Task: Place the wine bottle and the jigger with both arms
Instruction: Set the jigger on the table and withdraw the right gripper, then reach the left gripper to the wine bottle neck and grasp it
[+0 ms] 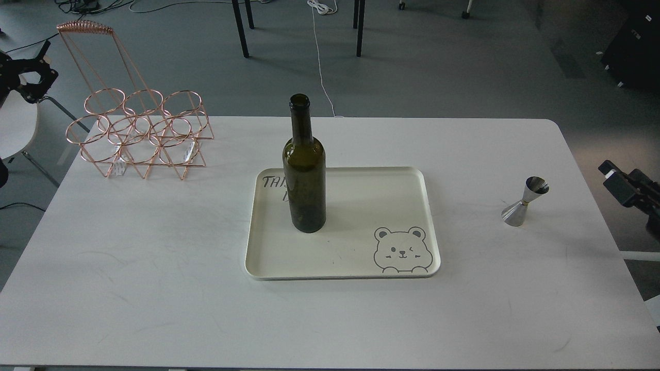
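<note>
Wine bottle (304, 170) upright on the tray's (402, 178) left half, jigger (525, 201) standing on the surface (154, 268) right of the tray, right end effector (616, 181) further right, left end effector (32, 77) far left, finger spacing of both impossible to tell

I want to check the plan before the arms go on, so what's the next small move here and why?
Probably nothing more than parking both arms. The wine bottle stands upright on the tray and the jigger stands upright on the table, right of the tray. Neither is held: the right claw is off the table's right edge, and the left claw is far left.
</note>
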Available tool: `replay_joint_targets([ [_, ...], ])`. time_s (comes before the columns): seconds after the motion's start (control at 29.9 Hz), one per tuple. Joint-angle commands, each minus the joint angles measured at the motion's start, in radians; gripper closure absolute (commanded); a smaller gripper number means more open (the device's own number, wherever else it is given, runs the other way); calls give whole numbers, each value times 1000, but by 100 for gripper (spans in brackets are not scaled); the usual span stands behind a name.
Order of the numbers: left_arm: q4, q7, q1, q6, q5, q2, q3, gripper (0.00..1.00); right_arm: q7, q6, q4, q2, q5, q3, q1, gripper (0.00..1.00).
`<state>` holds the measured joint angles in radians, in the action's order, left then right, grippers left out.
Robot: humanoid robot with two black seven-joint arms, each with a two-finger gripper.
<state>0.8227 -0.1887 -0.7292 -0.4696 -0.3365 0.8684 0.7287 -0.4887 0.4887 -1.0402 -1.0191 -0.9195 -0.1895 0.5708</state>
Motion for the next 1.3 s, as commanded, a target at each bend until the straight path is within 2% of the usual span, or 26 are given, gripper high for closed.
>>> replay_joint_targets([
  [0.0, 87, 0, -2, -3, 85, 66, -6, 1, 0, 0, 26, -6, 106, -30, 81, 23],
  [0.17, 223, 0, -1, -19, 275, 170, -8, 1, 0, 0, 101, 10, 217, -123, 162, 18],
  [0.43, 472, -9, -2, -19, 578, 294, -2, 2, 0, -321, 305, 207, 410, -241, 239, 15],
  [0.53, 585, -12, -2, -19, 767, 313, 11, 2, 0, -474, 357, 260, 497, -298, 242, 12],
  [0.7, 749, -12, -27, 15, 1132, 290, 15, 2, 0, -718, 509, 343, 736, -361, 248, 11],
  [0.8, 821, -15, -30, 40, 1382, 238, 14, 2, 0, -850, 592, 372, 879, -410, 259, 5],
  [0.87, 860, -17, -30, 68, 1560, 201, 14, 2, 0, -916, 626, 392, 967, -442, 264, 5],
  [0.97, 894, -17, -29, 111, 1788, 141, 2, 2, 0, -950, 638, 407, 1050, -472, 265, 5],
  [1.14, 894, -17, -30, 112, 2095, 41, -3, 2, 0, -955, 637, 407, 1062, -501, 265, 5],
  [1.27, 889, -15, -22, 114, 2229, -41, -11, 2, 0, -955, 637, 407, 1062, -515, 268, 5],
])
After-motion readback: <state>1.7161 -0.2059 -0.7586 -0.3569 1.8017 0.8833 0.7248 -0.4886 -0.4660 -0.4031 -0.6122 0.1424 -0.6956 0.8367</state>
